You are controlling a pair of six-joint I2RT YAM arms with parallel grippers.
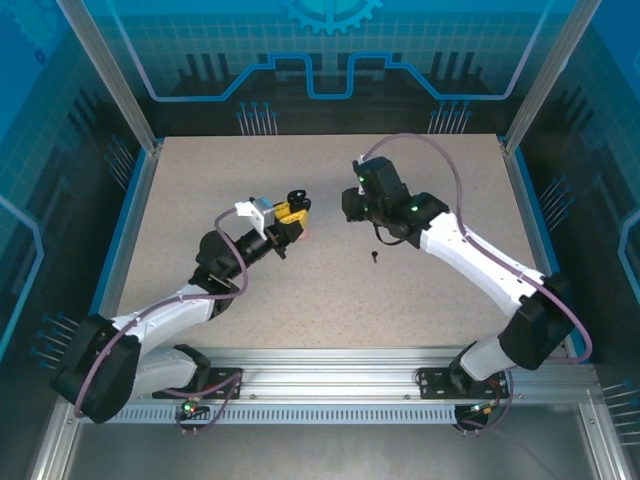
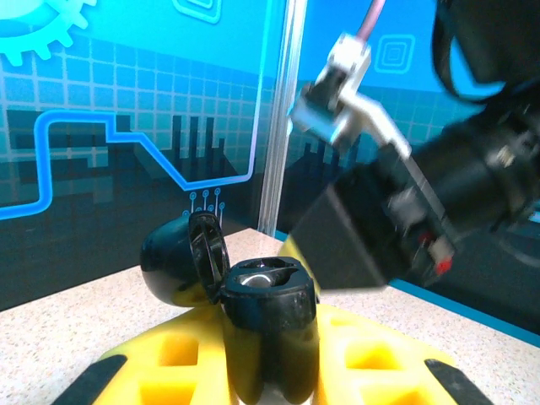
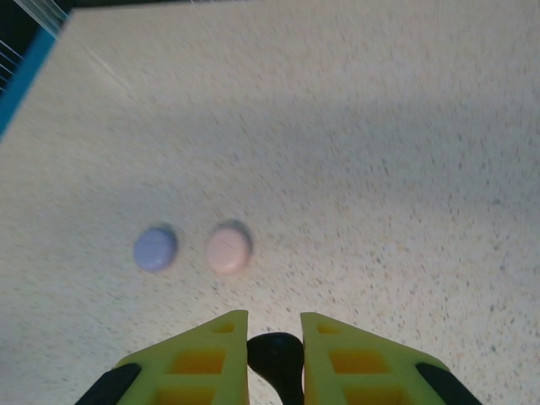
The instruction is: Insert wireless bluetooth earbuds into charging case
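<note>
From above, the left gripper (image 1: 289,209) is clamped on the black charging case (image 1: 297,198) and holds it up off the table (image 1: 200,170), lid thrown back. That is presumably so the wells face the other arm. The right gripper (image 1: 348,208) hangs just right of the case. A loose black earbud (image 1: 374,256) lies right of the case and nearer the arm bases, well apart from it.

From the left wrist, yellow fingers (image 2: 169,371) press both sides of the case body, with its lid (image 2: 181,261) tipped open to the left. Something glossy shows in the open top; whether a bud sits there I cannot tell.

From the right wrist, the yellow fingers (image 3: 202,359) stand nearly together, pinching a small black piece I take for a second black earbud (image 3: 276,359), probably ready for loading. Below lie a closed lilac case (image 3: 155,248) and a pink case (image 3: 228,247), side by side; their place relative to the black case I cannot tell.
</note>
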